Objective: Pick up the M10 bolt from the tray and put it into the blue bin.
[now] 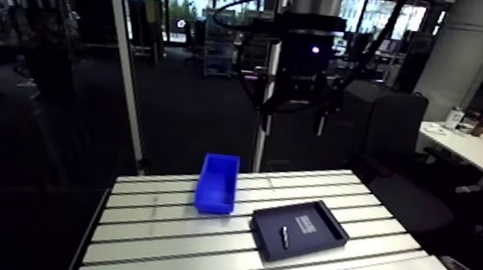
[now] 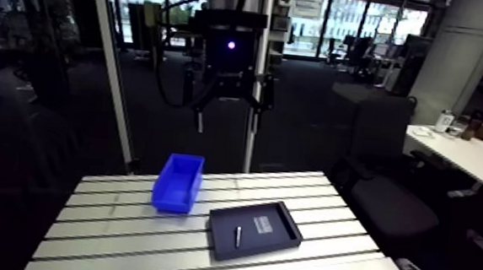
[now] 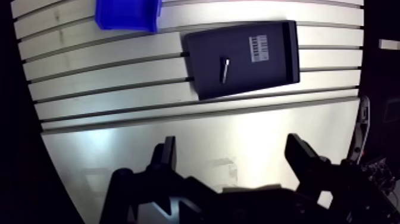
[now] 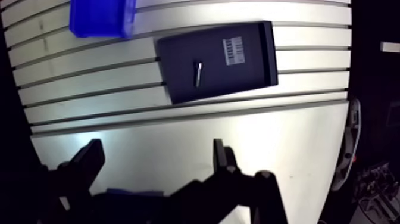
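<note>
- Gripper (image 3: pixel 232 146) of mine hangs high over the bench (image 3: pixel 119 77), above the smooth unslotted strip along its near edge. My two fingers stand wide apart with nothing between them.
- M10 bolt (image 3: pixel 224 69) lies flat on the floor of the black tray (image 3: pixel 262 74). It is in the half nearer the blue bin (image 3: pixel 128 15), clear of every tray wall, with its length roughly across the bench slots.
- A white label (image 3: pixel 258 46) sits on the tray's other half, apart from the bolt.
- Tray rests on the slotted part ahead of my fingers, turned a little off the slot lines. Bare bench shows along all four of its sides.
- Blue bin stands open side up near the bench's far edge, close to one tray corner but not touching it, and I see a strip of bench between them.
- From my fingers down to the tray rim, the space is open.
</note>
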### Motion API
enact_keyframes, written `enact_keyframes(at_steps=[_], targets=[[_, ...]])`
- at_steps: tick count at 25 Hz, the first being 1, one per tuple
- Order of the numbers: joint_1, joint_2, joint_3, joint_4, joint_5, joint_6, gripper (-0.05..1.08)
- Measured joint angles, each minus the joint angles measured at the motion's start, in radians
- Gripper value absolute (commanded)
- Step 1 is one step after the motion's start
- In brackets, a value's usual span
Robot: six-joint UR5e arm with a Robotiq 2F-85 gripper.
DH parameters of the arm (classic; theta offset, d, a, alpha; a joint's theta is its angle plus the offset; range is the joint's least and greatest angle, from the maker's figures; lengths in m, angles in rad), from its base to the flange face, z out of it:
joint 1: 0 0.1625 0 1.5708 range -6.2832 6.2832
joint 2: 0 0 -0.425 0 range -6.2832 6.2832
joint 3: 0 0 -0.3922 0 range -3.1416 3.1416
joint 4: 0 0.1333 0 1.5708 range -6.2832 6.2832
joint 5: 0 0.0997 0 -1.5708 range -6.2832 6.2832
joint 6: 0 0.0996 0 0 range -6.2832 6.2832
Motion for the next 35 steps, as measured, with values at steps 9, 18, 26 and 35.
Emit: enact_keyframes(at_steps=[9, 18, 26, 35], targets=[[-0.046, 0.038, 0.088, -0.109, 0.002, -0.029, 0.02], [-0.073, 0.078, 0.174, -0.208, 0.001, -0.071, 0.02], [-0.086, 0.118, 0.232, -0.297, -0.001, -0.079, 0.02], [-0.088, 0.174, 0.271, -0.387, -0.001, -0.078, 0.01]])
